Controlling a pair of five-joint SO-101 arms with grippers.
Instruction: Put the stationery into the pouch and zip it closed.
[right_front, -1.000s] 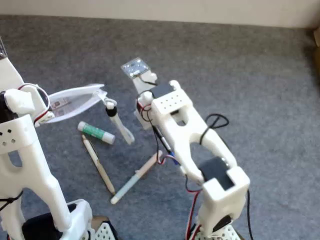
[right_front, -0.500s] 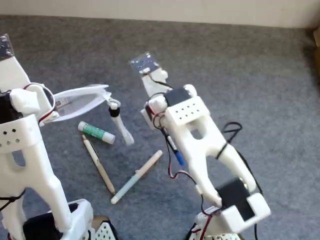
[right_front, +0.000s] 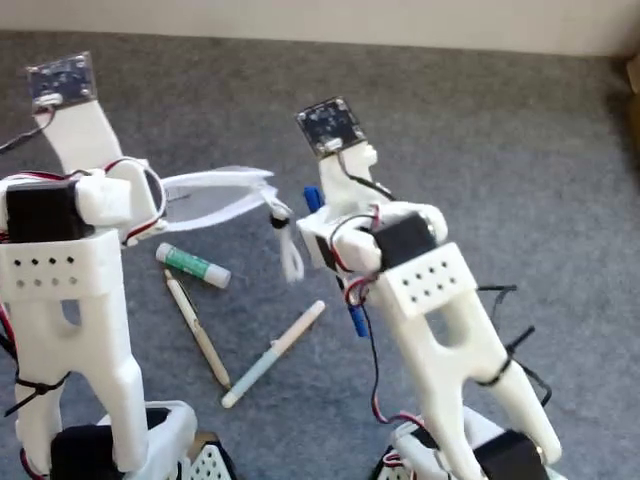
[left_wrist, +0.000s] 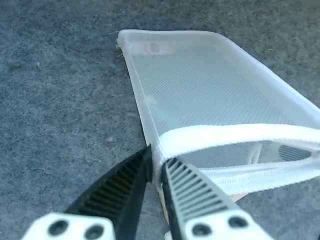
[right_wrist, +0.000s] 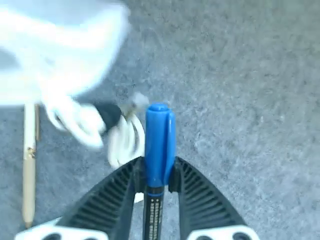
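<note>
My left gripper (left_wrist: 157, 167) is shut on the rim of the white mesh pouch (left_wrist: 215, 85), next to its open mouth. In the high view the pouch (right_front: 220, 192) hangs lifted off the carpet with its mouth toward the right arm. My right gripper (right_wrist: 156, 167) is shut on a blue marker (right_wrist: 159, 140), cap end forward, close to the pouch's cord and black pull (right_wrist: 107, 125). The marker's cap (right_front: 312, 198) shows just right of the pouch's cord (right_front: 288, 245). On the carpet lie a green glue stick (right_front: 193, 265), a beige pen (right_front: 197, 330) and a pale two-tone pen (right_front: 275, 352).
Grey carpet (right_front: 520, 170) covers the whole work area, with open room to the right and at the back. Both arm bases stand at the front edge. The loose pens lie between the two arms.
Both arms have risen. The left one has carried the pouch up and to the right. The right one has lifted the blue marker off the carpet toward the pouch's mouth.
</note>
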